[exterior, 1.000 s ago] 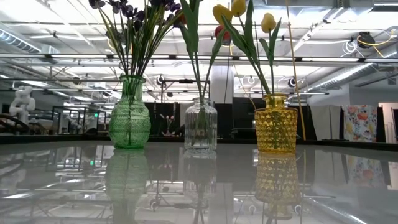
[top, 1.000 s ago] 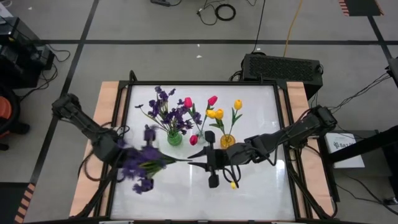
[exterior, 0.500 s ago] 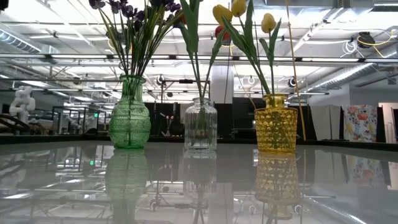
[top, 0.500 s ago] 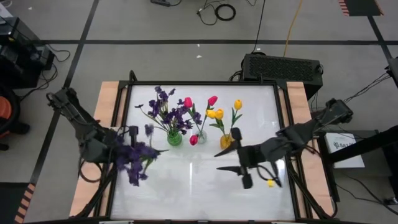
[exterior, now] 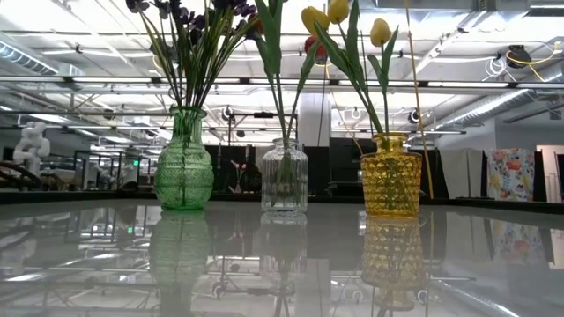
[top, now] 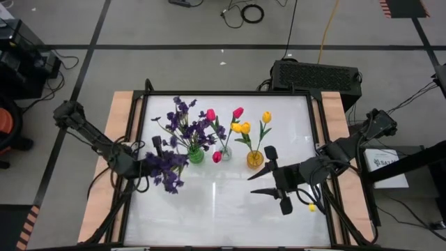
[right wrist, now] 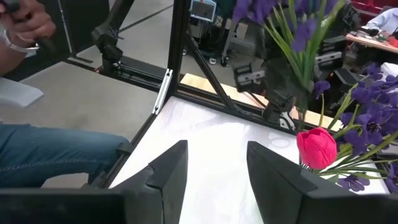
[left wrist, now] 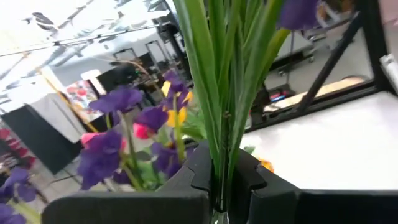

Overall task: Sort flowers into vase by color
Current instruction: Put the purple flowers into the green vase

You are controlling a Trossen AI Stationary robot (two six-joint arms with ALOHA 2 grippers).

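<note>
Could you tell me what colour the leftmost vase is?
Green: the leftmost vase is textured green glass, clearest in the low view.

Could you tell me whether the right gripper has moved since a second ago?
Yes. In the high view the right gripper has drawn back toward the table's right edge, away from the yellow vase; earlier it sat beside that vase, nearer the table's middle.

Blooms (exterior: 189, 13) – tops cut off in low view. Purple sprig (left wrist: 230, 93) – head cut off in left wrist view. Person (right wrist: 43, 149) – only hand and leg in frame. Yellow bit (top: 311, 207) by table edge – too small to identify.
</note>
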